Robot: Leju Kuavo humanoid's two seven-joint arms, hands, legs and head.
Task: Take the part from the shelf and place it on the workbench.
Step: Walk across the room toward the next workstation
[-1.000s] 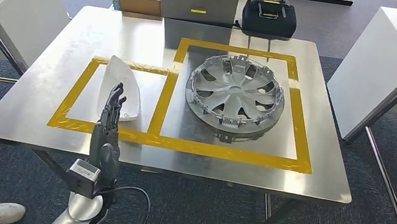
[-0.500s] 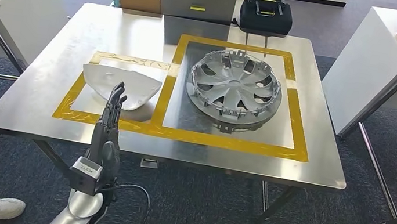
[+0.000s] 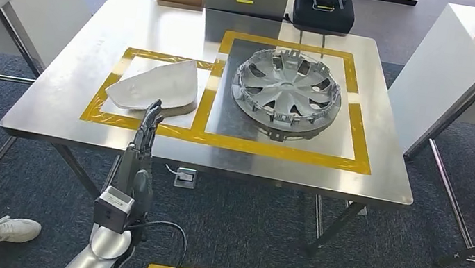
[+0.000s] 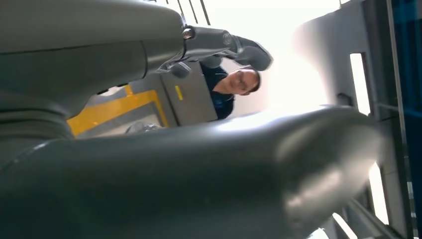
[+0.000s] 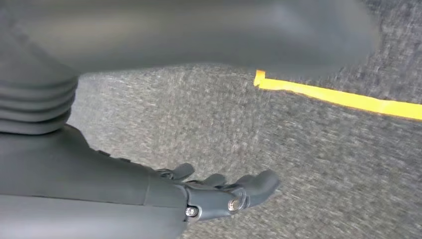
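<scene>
white part (image 3: 156, 85) lies near the workbench's (image 3: 94, 37) front-left corner, left hand (image 3: 147, 126) beside it with fingers straight, holding nothing.

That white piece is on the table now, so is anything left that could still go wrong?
Possibly. The left hand hovers close by the white part, so a careless pull back might nudge it. The part lies close to the yellow tape beside the wheel cover, so a small push could take it out of its square.
</scene>
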